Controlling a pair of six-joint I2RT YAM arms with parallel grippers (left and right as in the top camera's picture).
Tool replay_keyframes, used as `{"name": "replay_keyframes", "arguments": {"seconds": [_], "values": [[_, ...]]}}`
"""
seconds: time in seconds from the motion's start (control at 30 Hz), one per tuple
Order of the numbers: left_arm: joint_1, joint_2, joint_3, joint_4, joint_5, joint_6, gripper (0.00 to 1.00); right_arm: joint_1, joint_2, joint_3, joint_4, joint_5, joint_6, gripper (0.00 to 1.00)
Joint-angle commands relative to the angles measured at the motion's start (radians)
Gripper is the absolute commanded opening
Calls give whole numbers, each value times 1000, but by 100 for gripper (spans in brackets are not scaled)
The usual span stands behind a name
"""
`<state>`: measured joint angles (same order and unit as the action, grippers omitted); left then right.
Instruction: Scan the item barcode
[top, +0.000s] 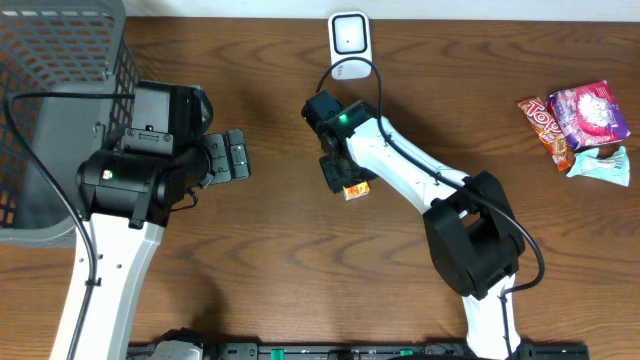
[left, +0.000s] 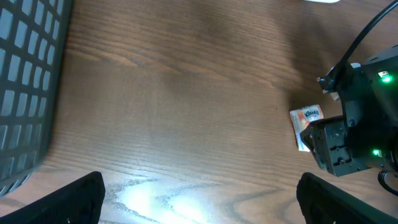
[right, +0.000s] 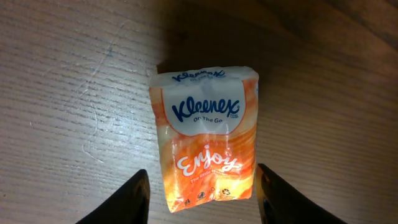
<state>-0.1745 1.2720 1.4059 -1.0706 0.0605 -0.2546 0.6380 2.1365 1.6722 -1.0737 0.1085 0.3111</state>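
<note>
The item is a small orange-and-white Kleenex tissue pack (right: 205, 130) lying flat on the wooden table, printed side up; no barcode shows. My right gripper (right: 201, 173) is low over it, one finger on each side of the pack's near end, with a small gap on both sides. Seen from overhead, the pack (top: 357, 189) pokes out beside the right gripper (top: 340, 175). A white scanner (top: 349, 35) stands at the far edge. My left gripper (top: 236, 158) hangs wide open over bare table, well to the left. From the left wrist, the pack (left: 306, 124) shows beside the right arm.
A grey mesh basket (top: 60, 100) fills the far left corner, and its wall (left: 25, 81) edges the left wrist view. Several snack packets (top: 580, 125) lie at the far right. A black cable runs from the right gripper back along the right arm.
</note>
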Motion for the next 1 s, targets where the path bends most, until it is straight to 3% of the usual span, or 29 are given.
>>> {"name": "replay_keyframes", "arguments": {"seconds": [0.0, 0.97], "values": [[1, 2, -2, -2, -13, 6, 98, 5, 3, -7, 4, 20, 11, 48], [1, 2, -2, -2, -13, 6, 98, 80, 3, -44, 64, 129, 11, 50]]}}
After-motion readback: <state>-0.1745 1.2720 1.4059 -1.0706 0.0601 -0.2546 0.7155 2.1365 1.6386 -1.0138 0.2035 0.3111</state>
